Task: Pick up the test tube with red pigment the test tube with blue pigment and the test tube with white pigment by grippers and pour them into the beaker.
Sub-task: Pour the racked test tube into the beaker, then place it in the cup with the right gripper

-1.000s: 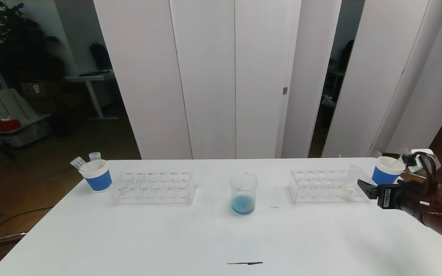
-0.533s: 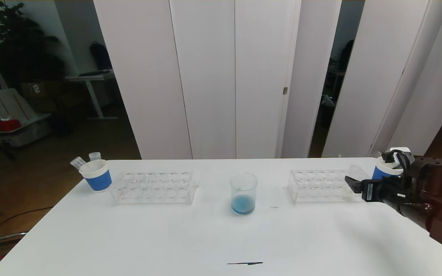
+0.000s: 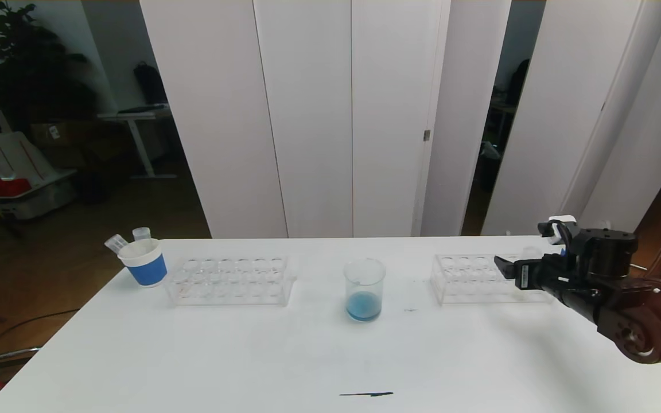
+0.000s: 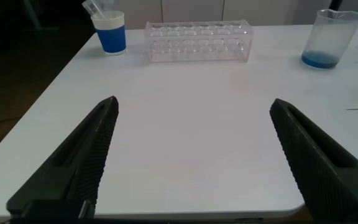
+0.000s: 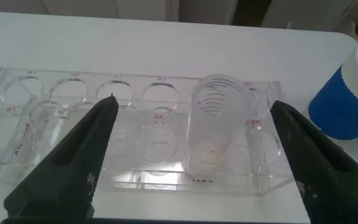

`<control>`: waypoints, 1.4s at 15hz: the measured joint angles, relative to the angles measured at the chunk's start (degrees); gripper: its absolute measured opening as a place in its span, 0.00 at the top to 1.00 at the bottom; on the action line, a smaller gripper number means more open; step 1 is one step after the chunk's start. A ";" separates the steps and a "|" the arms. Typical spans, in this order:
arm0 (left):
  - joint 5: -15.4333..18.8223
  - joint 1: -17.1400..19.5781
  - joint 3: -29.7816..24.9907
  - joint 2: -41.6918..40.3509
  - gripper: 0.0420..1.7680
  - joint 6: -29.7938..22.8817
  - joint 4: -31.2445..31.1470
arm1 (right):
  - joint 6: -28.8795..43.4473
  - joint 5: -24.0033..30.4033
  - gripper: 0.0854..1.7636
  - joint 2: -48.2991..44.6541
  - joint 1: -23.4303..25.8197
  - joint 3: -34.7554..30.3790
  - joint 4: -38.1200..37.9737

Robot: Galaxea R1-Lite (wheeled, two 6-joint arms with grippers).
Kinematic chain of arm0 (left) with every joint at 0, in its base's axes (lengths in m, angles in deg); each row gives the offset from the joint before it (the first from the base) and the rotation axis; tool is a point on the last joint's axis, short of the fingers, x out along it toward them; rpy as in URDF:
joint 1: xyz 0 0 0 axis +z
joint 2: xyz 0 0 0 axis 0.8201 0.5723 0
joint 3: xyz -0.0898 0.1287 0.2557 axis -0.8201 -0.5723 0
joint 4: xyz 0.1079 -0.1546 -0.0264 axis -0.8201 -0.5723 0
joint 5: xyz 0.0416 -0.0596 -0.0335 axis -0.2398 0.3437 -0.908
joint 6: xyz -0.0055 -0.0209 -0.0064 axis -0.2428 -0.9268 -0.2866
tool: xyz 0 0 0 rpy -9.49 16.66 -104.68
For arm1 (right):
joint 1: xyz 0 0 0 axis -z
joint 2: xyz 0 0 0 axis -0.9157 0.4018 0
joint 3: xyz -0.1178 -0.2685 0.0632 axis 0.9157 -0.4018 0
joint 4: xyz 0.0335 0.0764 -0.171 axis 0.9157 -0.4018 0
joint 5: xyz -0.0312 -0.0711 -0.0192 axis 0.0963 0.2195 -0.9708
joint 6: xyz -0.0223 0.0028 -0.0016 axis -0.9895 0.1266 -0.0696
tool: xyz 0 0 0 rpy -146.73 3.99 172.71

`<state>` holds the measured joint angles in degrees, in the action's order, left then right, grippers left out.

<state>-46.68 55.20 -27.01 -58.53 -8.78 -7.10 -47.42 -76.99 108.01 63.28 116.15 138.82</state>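
Right pincer point(image 3: 505, 268), jaws wide, has advanced over the rack point(image 3: 468, 279) toward the white-pigment tube point(image 5: 211, 121).

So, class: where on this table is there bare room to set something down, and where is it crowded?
Free: the wide white table front, nearer than the beaker, and the strips between the beaker and the left rack and right rack. Crowded: the right rack's far-right end, where the open right gripper approaches the test tube with white pigment beside a blue-banded cup.

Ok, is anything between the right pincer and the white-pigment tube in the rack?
Nothing visible. The right pincer is open, straddling the test tube with white pigment, which stands upright in the rack. The blue-banded cup sits off to one side.
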 joint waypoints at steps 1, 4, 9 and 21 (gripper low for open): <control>0.02 0.00 0.00 0.00 0.01 0.02 0.00 | -0.13 0.00 0.01 0.74 -0.13 0.48 0.00; 0.02 0.02 0.00 0.00 0.01 0.02 0.01 | -0.33 0.00 0.01 2.29 -0.39 1.80 0.06; 0.00 0.00 0.00 0.00 0.01 0.00 0.00 | -0.51 0.02 0.01 3.28 -0.48 3.28 0.04; 0.02 0.00 0.00 0.00 0.01 0.02 0.01 | 0.20 0.33 0.69 4.63 -0.39 4.17 -0.02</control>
<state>-46.66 55.20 -27.01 -58.53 -8.76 -7.09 -47.22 -76.66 112.64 62.89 120.32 138.79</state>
